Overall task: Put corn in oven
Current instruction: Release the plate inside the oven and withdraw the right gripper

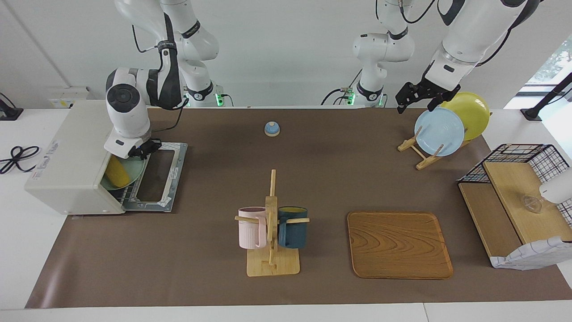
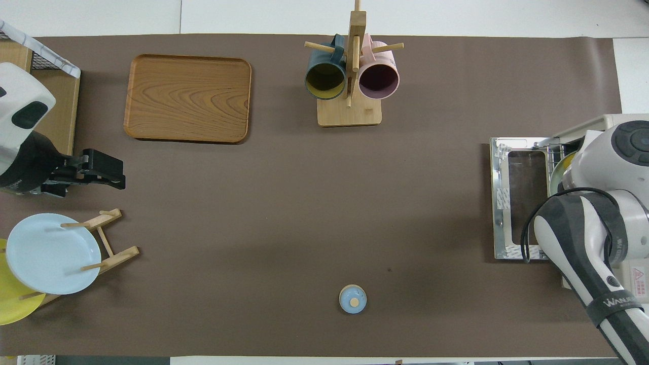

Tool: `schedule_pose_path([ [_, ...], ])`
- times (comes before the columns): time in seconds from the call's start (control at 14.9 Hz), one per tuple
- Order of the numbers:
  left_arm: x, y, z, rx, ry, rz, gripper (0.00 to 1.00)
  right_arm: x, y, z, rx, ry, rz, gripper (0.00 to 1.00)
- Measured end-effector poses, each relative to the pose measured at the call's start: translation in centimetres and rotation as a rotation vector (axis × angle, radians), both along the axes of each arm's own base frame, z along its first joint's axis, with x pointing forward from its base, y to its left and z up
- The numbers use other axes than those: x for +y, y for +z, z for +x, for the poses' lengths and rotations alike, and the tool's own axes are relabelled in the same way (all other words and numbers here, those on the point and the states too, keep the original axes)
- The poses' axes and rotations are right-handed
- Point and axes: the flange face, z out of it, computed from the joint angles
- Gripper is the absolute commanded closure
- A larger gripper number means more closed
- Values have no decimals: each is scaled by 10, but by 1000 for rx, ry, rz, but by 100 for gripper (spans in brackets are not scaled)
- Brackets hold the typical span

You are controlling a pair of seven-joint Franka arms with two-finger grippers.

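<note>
At the right arm's end of the table, the off-white oven [image 1: 73,156] stands with its glass door [image 1: 157,179] dropped flat onto the brown mat, and the yellow corn [image 1: 117,172] lies on a pale green plate [image 1: 134,169] resting on the wire rack just inside the opening — the plate's rim still reaching out past the oven's mouth. The right gripper [image 1: 142,150] sits at the plate's upper edge, right at the oven opening; whether its fingers are parted or pressed on the rim cannot be made out, and from overhead the arm's own wrist covers it. The left gripper [image 1: 418,97] waits in the air over the left arm's end of the table, just above a wooden plate rack [image 1: 418,152] that holds a light blue plate [image 1: 440,131] and a yellow plate [image 1: 473,112] on edge; its black fingers stand spread apart and hold nothing. Mid-table, a wooden mug tree [image 1: 271,237] carries a pink mug [image 1: 251,228] and a dark blue mug [image 1: 292,227], with a wooden tray [image 1: 399,245] beside it toward the left arm's end. A small blue bell-shaped knob [image 1: 272,129] sits alone on the mat nearer to the robots, and a black wire basket [image 1: 518,197] with wooden shelves stands at the table's edge by the left arm.
</note>
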Motion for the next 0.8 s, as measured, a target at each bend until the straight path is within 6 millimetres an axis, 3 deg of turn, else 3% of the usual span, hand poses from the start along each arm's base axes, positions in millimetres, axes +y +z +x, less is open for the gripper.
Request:
schedule_pose_path([
  [0.07,0,0,0,0,0,0,0,0,1,0,3,-6,6,46],
  [0.2,0,0,0,0,0,0,0,3,11,2,21,-44,39,45],
  [0.27,0,0,0,0,0,0,0,8,21,6,26,-55,55,48],
  [0.33,0,0,0,0,0,0,0,16,33,12,22,-51,63,68],
  [0.4,0,0,0,0,0,0,0,30,44,19,9,-30,67,95],
  [0.47,0,0,0,0,0,0,0,46,51,25,-7,-10,72,100],
  [0.6,0,0,0,0,0,0,0,80,49,33,-60,-27,77,100],
  [0.8,0,0,0,0,0,0,0,119,17,41,-107,-114,66,100],
])
